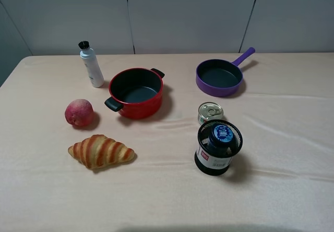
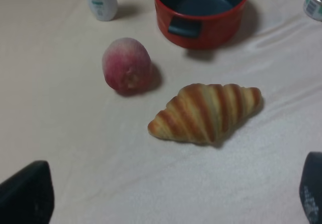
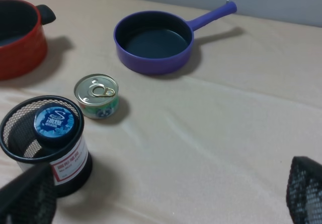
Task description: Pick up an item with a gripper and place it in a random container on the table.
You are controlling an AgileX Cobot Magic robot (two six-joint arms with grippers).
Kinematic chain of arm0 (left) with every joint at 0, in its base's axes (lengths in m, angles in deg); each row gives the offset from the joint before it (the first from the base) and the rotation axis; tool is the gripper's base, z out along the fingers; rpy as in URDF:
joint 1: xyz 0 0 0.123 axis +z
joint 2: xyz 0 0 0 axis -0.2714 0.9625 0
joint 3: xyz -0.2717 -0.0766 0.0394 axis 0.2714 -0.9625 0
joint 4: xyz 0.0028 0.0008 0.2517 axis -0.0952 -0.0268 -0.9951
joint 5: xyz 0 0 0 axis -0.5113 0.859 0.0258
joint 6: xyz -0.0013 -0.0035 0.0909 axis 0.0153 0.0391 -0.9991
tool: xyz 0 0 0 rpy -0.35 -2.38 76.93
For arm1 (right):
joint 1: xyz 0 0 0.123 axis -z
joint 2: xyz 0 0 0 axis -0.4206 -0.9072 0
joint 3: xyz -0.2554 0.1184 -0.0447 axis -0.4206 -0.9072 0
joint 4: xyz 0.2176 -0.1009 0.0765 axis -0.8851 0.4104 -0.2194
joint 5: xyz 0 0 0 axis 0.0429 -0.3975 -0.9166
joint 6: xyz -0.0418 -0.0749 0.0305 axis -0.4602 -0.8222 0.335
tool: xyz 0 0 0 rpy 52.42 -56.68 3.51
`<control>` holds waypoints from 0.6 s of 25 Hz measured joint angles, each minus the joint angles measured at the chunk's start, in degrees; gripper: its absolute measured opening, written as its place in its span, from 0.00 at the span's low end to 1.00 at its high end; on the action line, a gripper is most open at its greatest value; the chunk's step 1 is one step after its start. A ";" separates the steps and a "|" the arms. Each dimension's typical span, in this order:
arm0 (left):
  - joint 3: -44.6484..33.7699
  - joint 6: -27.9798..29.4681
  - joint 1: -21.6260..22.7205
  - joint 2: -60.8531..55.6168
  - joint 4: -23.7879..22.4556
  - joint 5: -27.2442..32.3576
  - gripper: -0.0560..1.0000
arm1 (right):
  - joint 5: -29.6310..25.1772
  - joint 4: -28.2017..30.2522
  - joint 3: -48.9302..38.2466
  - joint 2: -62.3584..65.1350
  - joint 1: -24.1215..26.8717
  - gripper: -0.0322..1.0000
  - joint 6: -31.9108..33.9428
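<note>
Both pincers (image 2: 176,199) (image 3: 166,194) splayed above table (image 1: 292,154)

A blue-lidded jar (image 3: 54,124) sits inside a black mesh cup (image 3: 48,146), just beside a pull-tab tin (image 3: 96,96) on the counter (image 3: 211,128).

We see a staged test setup, more a lab than a home kitchen: a tabletop (image 1: 292,154) draped in plain beige cloth, bare grey wall panels (image 1: 188,13) at the far side, and kitchen props set well apart, such as a red pot (image 1: 136,93) and a croissant (image 1: 100,151).
</note>
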 joint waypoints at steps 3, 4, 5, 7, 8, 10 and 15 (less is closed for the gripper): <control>0.00 0.00 0.00 0.00 0.00 0.03 0.99 | 0.00 0.00 0.00 0.00 0.00 0.70 0.00; 0.00 0.00 0.00 0.00 0.00 0.03 0.99 | 0.00 -0.07 0.00 0.00 0.00 0.70 0.00; 0.00 0.00 0.00 0.00 0.00 0.03 0.99 | 0.00 -0.07 0.00 0.00 0.00 0.70 0.00; 0.00 0.00 0.00 0.00 0.00 0.03 0.99 | 0.00 -0.13 0.00 0.00 0.00 0.70 0.00; 0.00 0.00 0.00 0.00 0.00 0.03 0.99 | 0.00 -0.13 0.00 0.00 0.00 0.70 0.00; 0.00 0.00 0.00 0.00 0.00 0.03 0.99 | 0.00 -0.13 0.00 0.00 0.00 0.70 0.00; 0.00 0.00 0.00 0.00 0.00 0.03 0.99 | 0.00 -0.13 0.00 0.00 0.00 0.70 0.00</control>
